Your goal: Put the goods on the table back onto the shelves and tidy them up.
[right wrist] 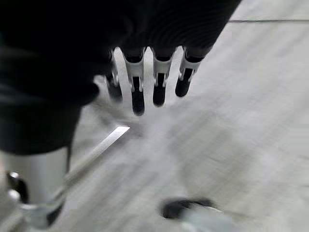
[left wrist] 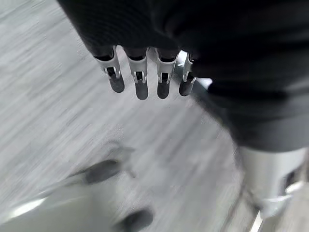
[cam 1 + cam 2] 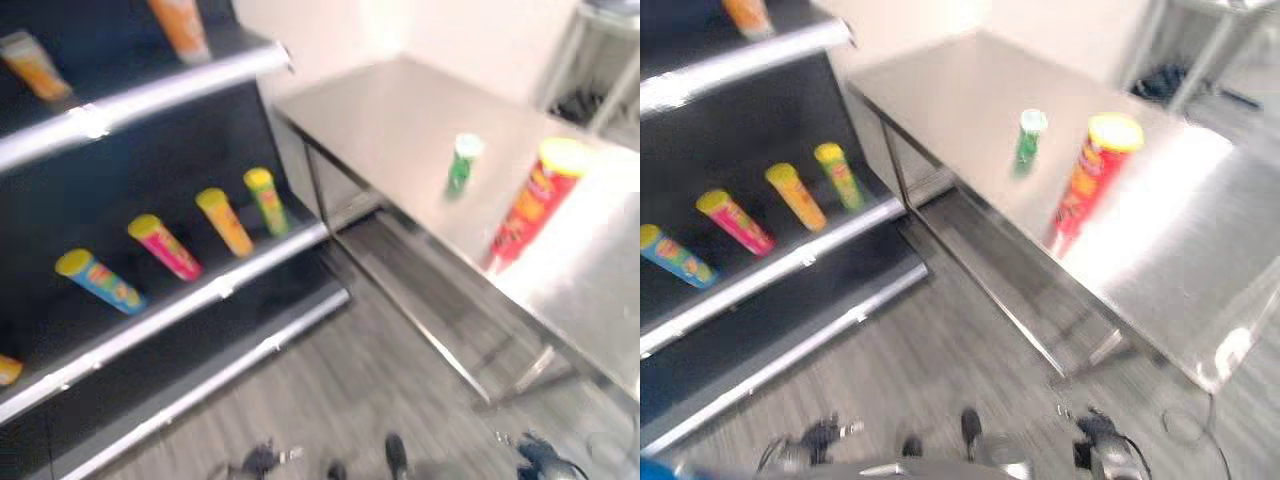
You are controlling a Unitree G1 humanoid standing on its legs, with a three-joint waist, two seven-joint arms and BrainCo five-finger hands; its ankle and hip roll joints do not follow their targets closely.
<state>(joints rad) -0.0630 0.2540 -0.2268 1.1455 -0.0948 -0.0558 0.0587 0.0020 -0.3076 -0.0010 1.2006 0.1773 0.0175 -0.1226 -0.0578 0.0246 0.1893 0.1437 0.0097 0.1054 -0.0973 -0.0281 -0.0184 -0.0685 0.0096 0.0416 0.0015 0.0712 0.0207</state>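
Note:
A tall red can with a yellow lid [image 3: 535,200] and a small green can [image 3: 462,162] stand upright on the steel table [image 3: 400,110] to the right. The dark shelves [image 3: 180,310] on the left carry a row of cans: blue [image 3: 100,280], pink [image 3: 165,247], orange [image 3: 225,222] and green [image 3: 267,200]. Two orange tubes [image 3: 180,25] sit on the shelf above. My left hand [image 2: 141,79] hangs over the grey floor, fingers straight and holding nothing. My right hand [image 1: 137,89] hangs the same way, open and away from the table.
A grey wood floor [image 3: 350,390] runs between the shelves and the table. The table's front edge and legs [image 3: 480,380] are close on the right. A second table stands behind the table at the back right.

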